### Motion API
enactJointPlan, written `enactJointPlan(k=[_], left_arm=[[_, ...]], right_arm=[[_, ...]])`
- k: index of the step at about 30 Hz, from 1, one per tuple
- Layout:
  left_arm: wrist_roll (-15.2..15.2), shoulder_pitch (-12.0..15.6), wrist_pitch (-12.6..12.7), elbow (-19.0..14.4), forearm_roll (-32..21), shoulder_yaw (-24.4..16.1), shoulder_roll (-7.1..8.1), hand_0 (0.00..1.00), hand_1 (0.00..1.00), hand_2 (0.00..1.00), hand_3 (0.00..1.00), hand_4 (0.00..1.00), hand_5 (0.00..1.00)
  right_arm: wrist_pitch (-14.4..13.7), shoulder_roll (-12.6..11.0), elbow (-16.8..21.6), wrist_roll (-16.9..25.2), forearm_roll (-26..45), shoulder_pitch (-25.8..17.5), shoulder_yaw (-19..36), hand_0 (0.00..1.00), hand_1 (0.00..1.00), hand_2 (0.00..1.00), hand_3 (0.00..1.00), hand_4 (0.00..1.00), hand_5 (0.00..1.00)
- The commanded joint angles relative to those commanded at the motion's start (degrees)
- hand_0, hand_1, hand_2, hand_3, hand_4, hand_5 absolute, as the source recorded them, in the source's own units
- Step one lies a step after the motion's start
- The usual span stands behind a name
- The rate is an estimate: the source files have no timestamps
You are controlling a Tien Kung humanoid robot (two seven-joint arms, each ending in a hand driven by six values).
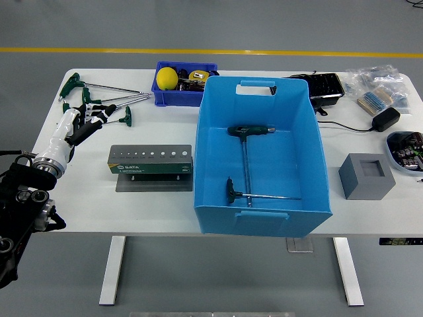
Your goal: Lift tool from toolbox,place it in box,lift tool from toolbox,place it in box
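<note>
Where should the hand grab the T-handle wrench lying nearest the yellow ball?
Judging by its pose, grip the T-handle wrench by its green handle, coming down from above. The handle is the thickest part and points toward the left hand; the thin shaft lies flat on the table.
</note>
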Motion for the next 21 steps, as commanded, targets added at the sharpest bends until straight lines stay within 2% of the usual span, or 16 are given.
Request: enactJointPlan(k=[10, 11, 21], left_arm=[[-4.44, -0.56, 0.4, 4.4, 0.13, 1.21, -0.62, 0.719, 0.731, 0.75, 0.657, 0.943, 0.748], [-4.67, -0.7, 0.4, 4.68, 0.12, 1.43, -0.61, 0.763, 0.779, 0.787, 0.664, 0.943, 0.753], [-5.69, -2.94, -1.58, 9.67, -1.8, 3.63, -0.98, 0.79, 0.8, 0.795, 0.669, 0.941, 0.769]], right_arm=[[-0.06, 0.05, 0.08, -0.06, -0.31, -0.13, 0.42, 0.725, 0.708, 0.75, 0.678, 0.951, 0.789], [-0.05, 0.06, 0.08, -0.07, -0.21, -0.11, 0.31, 0.725, 0.708, 0.749, 0.678, 0.948, 0.79], [-0.05, 0.06, 0.04, -0.14, -0.16, 0.11, -0.11, 0.725, 0.707, 0.749, 0.677, 0.947, 0.789]])
